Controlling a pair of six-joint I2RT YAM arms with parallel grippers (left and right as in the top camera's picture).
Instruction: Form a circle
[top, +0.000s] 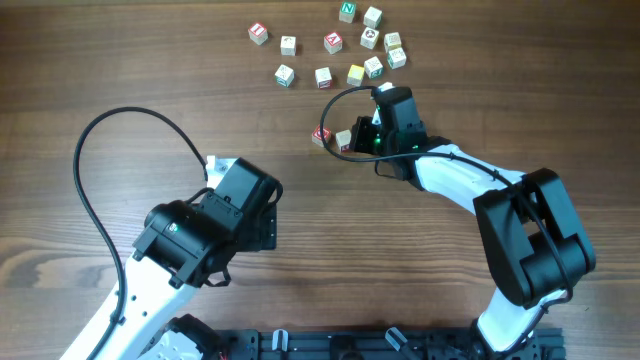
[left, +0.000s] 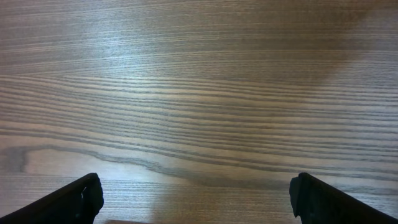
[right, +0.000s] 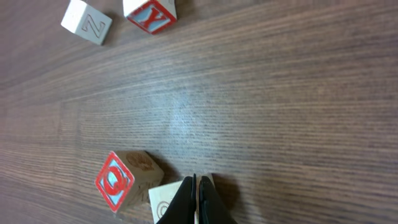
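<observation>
Roughly a dozen small pale wooden letter cubes (top: 323, 77) sit bunched far across the brown wooden table (top: 120, 60), no ring yet; right gripper (right: 196, 198) pressed together beside two strays (top: 320, 135), left gripper (left: 194, 198) spread.

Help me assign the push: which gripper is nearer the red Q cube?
Right. Right gripper sits close beside the red Q cube; left gripper is far off across the table.

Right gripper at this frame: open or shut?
Shut. In the right wrist view the right gripper has its two fingers pressed together with no gap, tips beside a pale letter cube.
</observation>
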